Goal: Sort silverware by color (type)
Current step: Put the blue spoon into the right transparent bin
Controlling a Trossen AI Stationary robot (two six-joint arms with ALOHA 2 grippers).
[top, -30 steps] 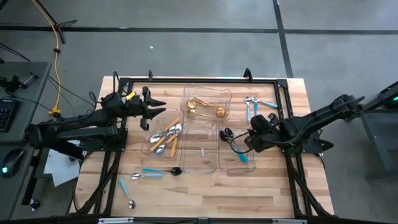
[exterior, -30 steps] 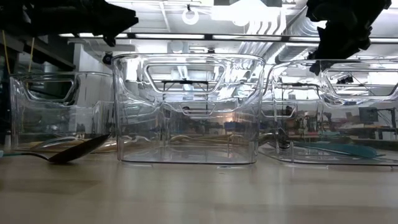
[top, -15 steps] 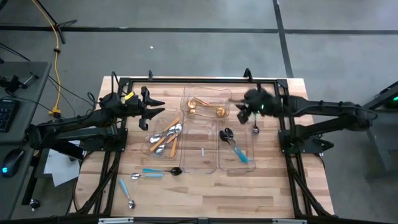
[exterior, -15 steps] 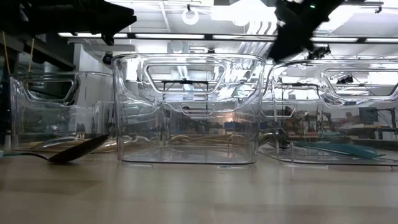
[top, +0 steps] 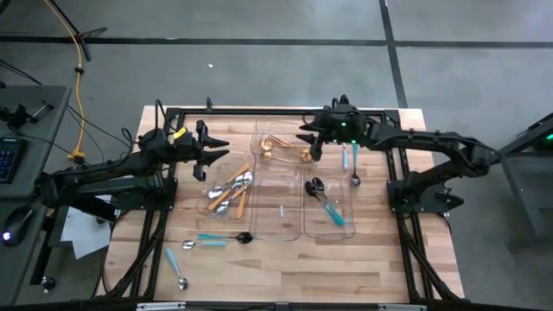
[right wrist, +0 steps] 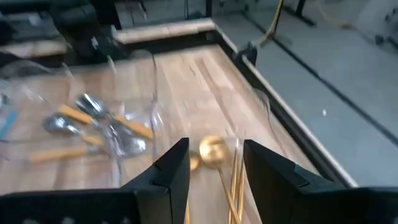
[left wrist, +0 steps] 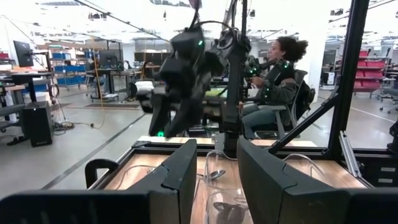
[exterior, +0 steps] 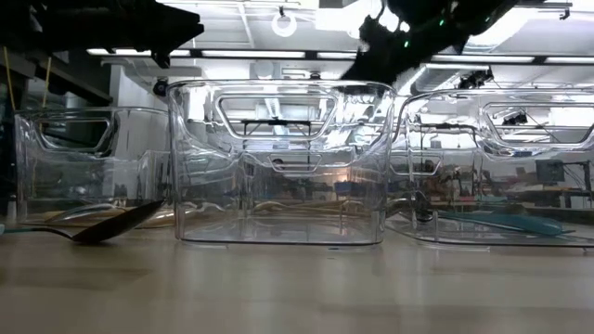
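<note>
A: We find no brand, label or writing that we can read anywhere.

B: Agreed. We see the left pincer [top: 220, 154] over the tabletop's [top: 285, 268] left part, beside the tray [top: 226, 192] with the orange-handled cutlery [top: 232, 192]. Its fingers [left wrist: 180, 171] stand apart with nothing between them.

A: The right pincer [top: 309, 142] hangs over the far tray [top: 289, 130], above the gold spoons [top: 281, 151]. In its wrist view the fingers [right wrist: 171, 168] are parted and empty, a gold spoon bowl showing in the gap.

B: The teal-handled pieces [top: 327, 203] lie in the right tray [top: 328, 229]. Blue-handled pieces [top: 350, 160] lie on the bare wood near the right frame; more blue-handled ones [top: 207, 240] and a dark spoon [top: 245, 237] lie loose at the front left.

A: From the low view we make out little: the clear trays blur their contents, and only the dark spoon shows plainly. Both arms are cut off at the top there.

B: A seated person [left wrist: 273, 81] shows beyond the tabletop, partly hidden by the right arm.
</note>
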